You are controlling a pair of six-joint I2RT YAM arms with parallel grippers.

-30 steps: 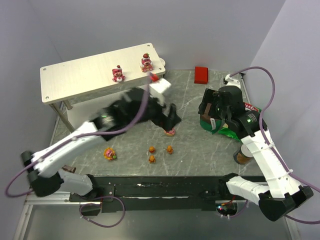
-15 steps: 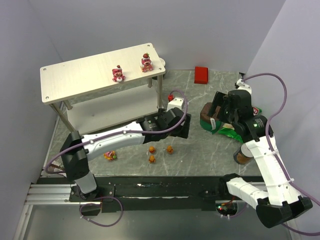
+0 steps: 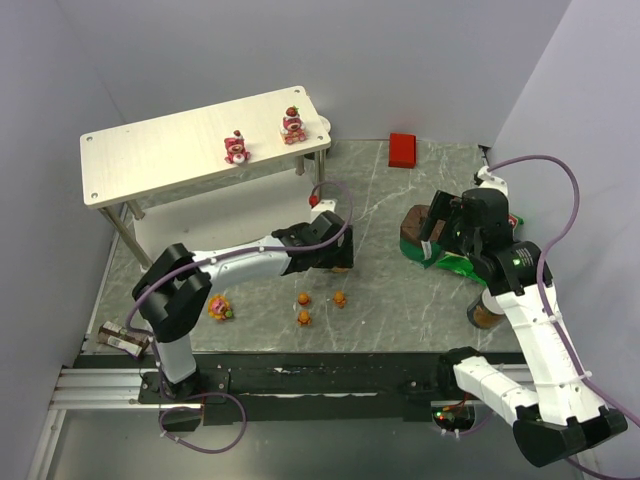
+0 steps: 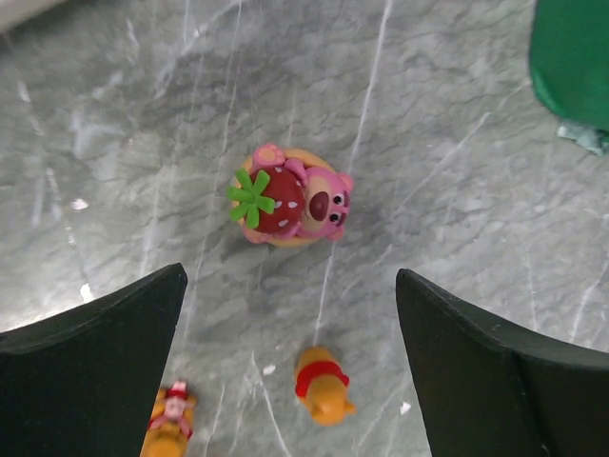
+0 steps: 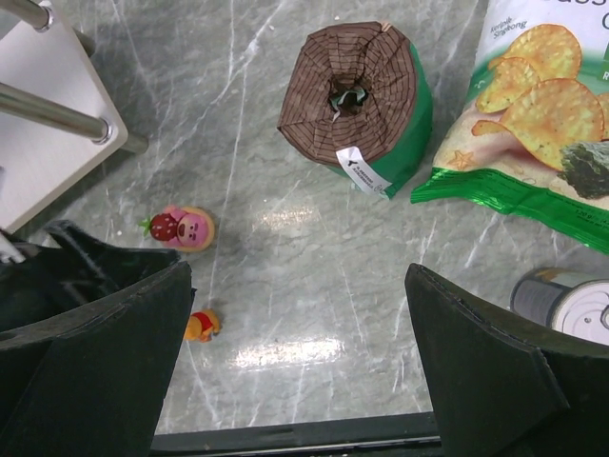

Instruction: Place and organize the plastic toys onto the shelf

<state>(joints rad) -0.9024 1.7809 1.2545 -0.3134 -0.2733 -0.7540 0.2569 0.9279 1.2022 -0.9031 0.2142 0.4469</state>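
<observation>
the shelf (image 3: 190,150) stood across the far left of the marbled table (image 3: 400,310). two strawberry bears (image 3: 237,147) stood upright and near each other towards the right end of its top board. the left gripper (image 4: 290,276) hung over the middle of the table, jaws spread wide with nothing between them. the right gripper (image 5: 300,271) was also spread and empty, above the crisp bag (image 5: 533,105) and the brown-and-green cylinder (image 5: 357,100), apart from most of the toys.

the third strawberry bear (image 4: 290,195) lay tipped over on the table, just ahead of the left fingertips and roughly centred between them. the flower-faced figurine (image 3: 220,309) sat off to the left, and the three orange bears (image 3: 303,298) were clustered nearer the front edge.

this looked like the approach to the fallen bear. since it lay ahead of the fingertips, a straight drop would likely close on air or clip its edge. its rounded, glossy body might also squirt out of a pinch. the nearest orange bear (image 4: 322,384) sat between the fingers, so a descent could knock or trap it. a bear gripped lying down might not stand when released, and setting it beside the upright pair could topple them.
</observation>
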